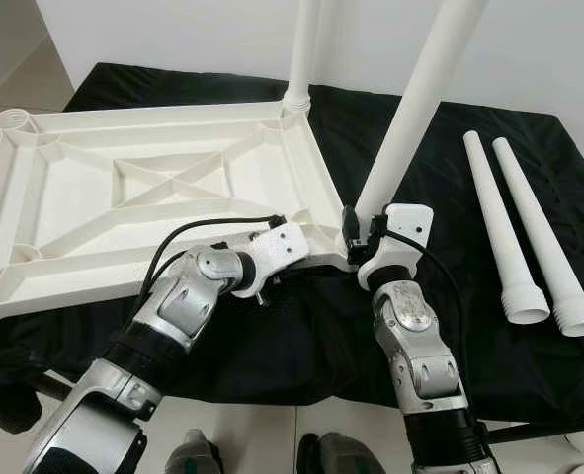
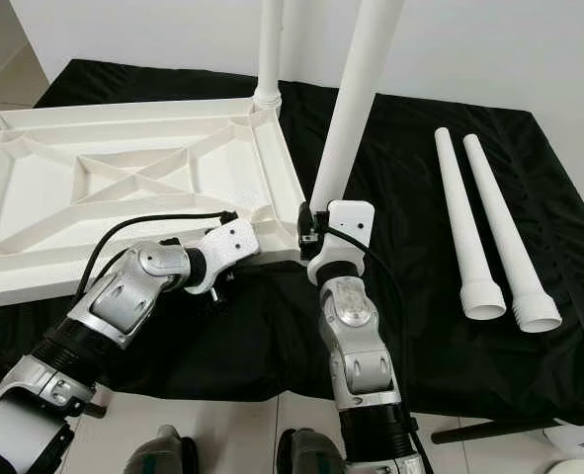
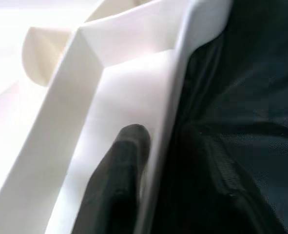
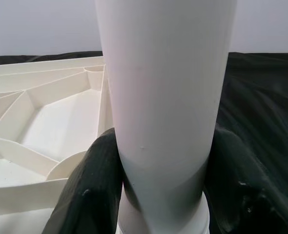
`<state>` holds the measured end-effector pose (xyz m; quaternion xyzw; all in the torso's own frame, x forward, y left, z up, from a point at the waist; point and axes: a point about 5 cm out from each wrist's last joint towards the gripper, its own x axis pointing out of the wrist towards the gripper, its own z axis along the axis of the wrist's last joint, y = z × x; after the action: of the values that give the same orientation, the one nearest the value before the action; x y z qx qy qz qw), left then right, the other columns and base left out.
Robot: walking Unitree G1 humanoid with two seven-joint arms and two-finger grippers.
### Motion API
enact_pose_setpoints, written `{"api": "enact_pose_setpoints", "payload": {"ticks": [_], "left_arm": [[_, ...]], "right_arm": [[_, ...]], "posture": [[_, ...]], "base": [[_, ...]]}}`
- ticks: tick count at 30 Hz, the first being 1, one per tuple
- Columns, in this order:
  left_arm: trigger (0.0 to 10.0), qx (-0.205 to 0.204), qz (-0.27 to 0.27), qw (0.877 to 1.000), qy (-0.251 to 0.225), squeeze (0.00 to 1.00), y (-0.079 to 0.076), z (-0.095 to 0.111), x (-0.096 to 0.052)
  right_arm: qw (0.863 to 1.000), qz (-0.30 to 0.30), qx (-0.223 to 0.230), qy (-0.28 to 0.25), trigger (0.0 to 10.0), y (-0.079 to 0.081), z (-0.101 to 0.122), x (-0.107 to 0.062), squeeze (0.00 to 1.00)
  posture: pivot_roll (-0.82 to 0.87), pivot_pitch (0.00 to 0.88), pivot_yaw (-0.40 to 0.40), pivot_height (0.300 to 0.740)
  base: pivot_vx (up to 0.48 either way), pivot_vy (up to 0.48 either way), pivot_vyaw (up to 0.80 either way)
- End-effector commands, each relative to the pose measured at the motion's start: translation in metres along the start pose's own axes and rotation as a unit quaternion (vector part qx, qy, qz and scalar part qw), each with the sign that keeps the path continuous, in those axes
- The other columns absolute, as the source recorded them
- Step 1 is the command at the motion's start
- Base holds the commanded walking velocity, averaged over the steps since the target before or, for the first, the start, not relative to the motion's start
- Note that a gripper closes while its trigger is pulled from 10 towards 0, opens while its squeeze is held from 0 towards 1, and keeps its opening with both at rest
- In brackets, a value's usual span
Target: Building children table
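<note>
Leg at near corner socket of tabletop [image 1: 124, 188].
Right gripper [image 4: 158, 190] clamped on leg [image 1: 415, 109]; left gripper [image 3: 158, 146] pinching tabletop rim.

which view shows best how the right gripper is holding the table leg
The right wrist view: both black fingers sit on either side of the white leg, just above its base at the tabletop corner. The eye views show the right gripper from above, its fingers mostly hidden by the wrist. The left wrist view shows the tabletop rim.
</note>
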<state>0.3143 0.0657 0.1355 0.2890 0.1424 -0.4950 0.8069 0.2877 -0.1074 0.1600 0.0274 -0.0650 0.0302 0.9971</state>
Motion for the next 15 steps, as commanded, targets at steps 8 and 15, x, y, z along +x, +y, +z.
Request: {"api": "enact_pose_setpoints", "payload": {"ticks": [8,15], "left_arm": [[10.0,0.01,-0.029,1.0,-0.009,0.18,-0.004,0.005,-0.003],[10.0,-0.006,-0.048,0.998,-0.044,1.0,-0.005,0.014,-0.008]], "right_arm": [[0.999,-0.02,-0.006,0.035,10.0,-0.01,-0.014,0.0,0.0],[0.999,-0.02,-0.007,0.037,10.0,-0.01,-0.015,0.0,0.0]], "posture": [[-0.02,0.079,-0.037,0.74],[-0.02,0.078,-0.037,0.74]], "base": [[0.0,0.0,0.0],[0.0,0.0,0.0]]}}
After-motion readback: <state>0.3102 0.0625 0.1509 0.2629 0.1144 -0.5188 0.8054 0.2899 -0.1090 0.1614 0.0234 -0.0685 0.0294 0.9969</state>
